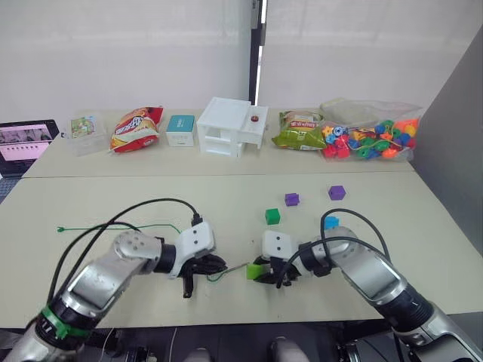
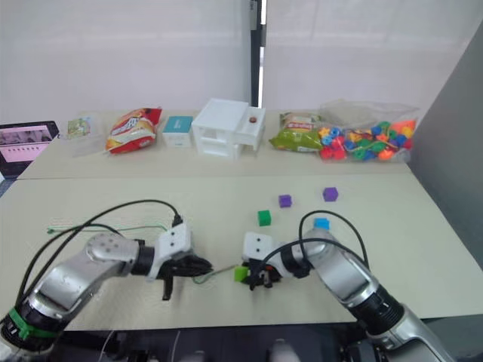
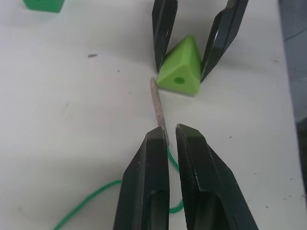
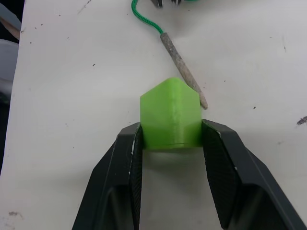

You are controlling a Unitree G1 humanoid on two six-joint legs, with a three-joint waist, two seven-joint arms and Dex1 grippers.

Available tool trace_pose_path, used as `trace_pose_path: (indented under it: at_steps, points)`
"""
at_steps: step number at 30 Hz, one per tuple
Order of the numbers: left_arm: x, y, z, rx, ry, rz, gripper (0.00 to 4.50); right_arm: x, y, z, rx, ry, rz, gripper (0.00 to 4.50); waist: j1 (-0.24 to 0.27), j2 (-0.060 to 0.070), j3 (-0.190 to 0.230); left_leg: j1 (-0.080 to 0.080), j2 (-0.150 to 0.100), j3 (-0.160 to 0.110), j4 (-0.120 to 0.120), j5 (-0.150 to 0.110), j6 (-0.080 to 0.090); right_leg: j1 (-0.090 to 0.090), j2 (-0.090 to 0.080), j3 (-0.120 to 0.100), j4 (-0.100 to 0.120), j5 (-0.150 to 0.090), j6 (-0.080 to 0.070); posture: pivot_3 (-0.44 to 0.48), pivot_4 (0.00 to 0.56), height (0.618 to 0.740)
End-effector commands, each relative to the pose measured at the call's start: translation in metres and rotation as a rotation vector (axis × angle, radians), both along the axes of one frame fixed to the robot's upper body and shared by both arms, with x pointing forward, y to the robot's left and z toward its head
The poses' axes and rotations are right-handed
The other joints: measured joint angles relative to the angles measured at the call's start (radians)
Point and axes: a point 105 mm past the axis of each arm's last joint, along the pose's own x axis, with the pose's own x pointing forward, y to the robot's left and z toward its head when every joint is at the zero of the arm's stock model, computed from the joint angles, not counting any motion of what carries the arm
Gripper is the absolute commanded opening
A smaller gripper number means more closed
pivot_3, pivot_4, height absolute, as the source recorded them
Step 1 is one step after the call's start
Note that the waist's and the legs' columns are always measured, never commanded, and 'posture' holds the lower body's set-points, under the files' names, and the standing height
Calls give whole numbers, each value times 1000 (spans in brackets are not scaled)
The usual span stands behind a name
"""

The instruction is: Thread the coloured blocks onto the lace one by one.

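My right gripper (image 4: 170,143) is clamped on the lime green block (image 4: 171,115). My left gripper (image 3: 171,139) is empty above the lace (image 3: 158,108), its grey tip just beside that block's hole, not yet in.

Lime green block (image 4: 171,115), green lace (image 3: 96,201) with greyish tip, black jaws.

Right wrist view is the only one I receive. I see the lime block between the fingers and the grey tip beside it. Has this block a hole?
Observer: Yes. The lime green block has a round hole on the face toward the left gripper.
Operator: Who holds the lace?
Observer: Neither gripper; the left one is shut on nothing, above the lace.
Operator: Is the tip in the hole?
Observer: No, the tip lies beside the block, off the hole.
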Motion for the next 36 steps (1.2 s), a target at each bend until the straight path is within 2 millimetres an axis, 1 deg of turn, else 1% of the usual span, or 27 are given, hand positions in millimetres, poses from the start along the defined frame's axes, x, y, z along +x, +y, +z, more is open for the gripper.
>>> trace_pose_path:
  at_steps: [1, 4, 7, 11, 14, 15, 16, 17, 18, 22, 25, 27, 30, 35, 36]
  points:
    - [-2, -2, 12, 21, 1, -52, 383, 4, 1, 1, -8, -28, -7, 1309, -1, 0, 0, 0, 0, 0, 0, 0, 0, 0, 0, 0, 0, 0, 0, 0, 150, 740]
    - [0, 1, 12, 55, -8, -63, 383, 6, -1, 0, -18, -37, -11, 1309, -1, 0, 0, 0, 0, 0, 0, 0, 0, 0, 0, 0, 0, 0, 0, 0, 150, 740]
    - [3, 5, 5, 78, -5, -29, 383, 7, -3, -1, -23, -39, -18, 1309, 1, 0, 0, 0, 0, 0, 0, 0, 0, 0, 0, 0, 0, 0, 0, 0, 150, 740]
    - [12, 0, 2, -7, -55, 59, 383, 7, -6, 0, -25, -42, -27, 1309, 2, 0, 0, 0, 0, 0, 0, 0, 0, 0, 0, 0, 0, 0, 0, 0, 150, 740]
    - [10, -3, -1, -61, -60, 104, 1173, 7, -10, -2, -35, -39, -32, 1309, 2, 0, 0, 0, 0, 0, 0, 0, 0, 0, 0, 0, 0, 0, 0, 0, 150, 740]
    - [10, -4, -3, -55, -74, 119, 1576, 6, -11, -2, -36, -38, -32, 1309, 3, 0, 0, 0, 0, 0, 0, 0, 0, 0, 0, 0, 0, 0, 0, 0, 150, 740]
    - [10, -4, -6, -48, -87, 139, 1844, 6, -11, -2, -36, -38, -32, 1309, 3, 0, 0, 0, 0, 0, 0, 0, 0, 0, 0, 0, 0, 0, 0, 0, 150, 740]
    - [7, -6, -10, -52, -72, 145, 2224, 6, -12, -2, -38, -37, -32, 1309, 3, 0, 0, 0, 0, 0, 0, 0, 0, 0, 0, 0, 0, 0, 0, 0, 150, 740]
    - [5, -7, -16, -53, -56, 161, 2511, 7, -12, -1, -39, -37, -32, 1309, 4, 0, 0, 0, 0, 0, 0, 0, 0, 0, 0, 0, 0, 0, 0, 0, 150, 740]
    - [3, -5, -32, -19, -46, 190, 2511, 7, -12, 0, -40, -38, -30, 1309, 8, 0, 0, 0, 0, 0, 1, 0, 0, 0, -1, 0, -1, 0, 0, 0, 150, 740]
    - [1, -9, -38, -51, -18, 197, 2511, 7, -12, 1, -41, -38, -30, 1309, 9, 0, 0, 0, 0, 0, 0, 0, 0, 1, -1, 0, -1, 0, 0, 0, 150, 740]
    - [-1, -11, -46, -26, -16, 191, 2511, 6, -13, 1, -43, -36, -31, 1309, 12, 0, 0, 0, 0, 0, 1, 0, 0, 1, -1, 0, -1, 0, 0, 0, 150, 740]
    - [-2, -8, -65, 53, -29, 172, 1631, 6, -13, 1, -43, -33, -31, 1309, 17, 1, -1, 1, -1, 0, 1, 0, 0, 3, -1, 0, -1, 0, 0, 0, 150, 740]
    - [-5, -7, -70, 73, 1, 149, 21, 6, -12, 2, -37, -37, -35, 1309, 19, 0, -2, 2, -1, 0, 0, 0, 0, 4, -1, 0, -2, 0, 0, 0, 150, 740]
    - [-5, -7, -69, 73, -1, 143, 21, 7, -12, 3, -36, -38, -37, 1309, 19, 0, -2, 2, -1, 0, 0, 0, 0, 4, -1, 0, -2, 0, 0, 0, 150, 740]
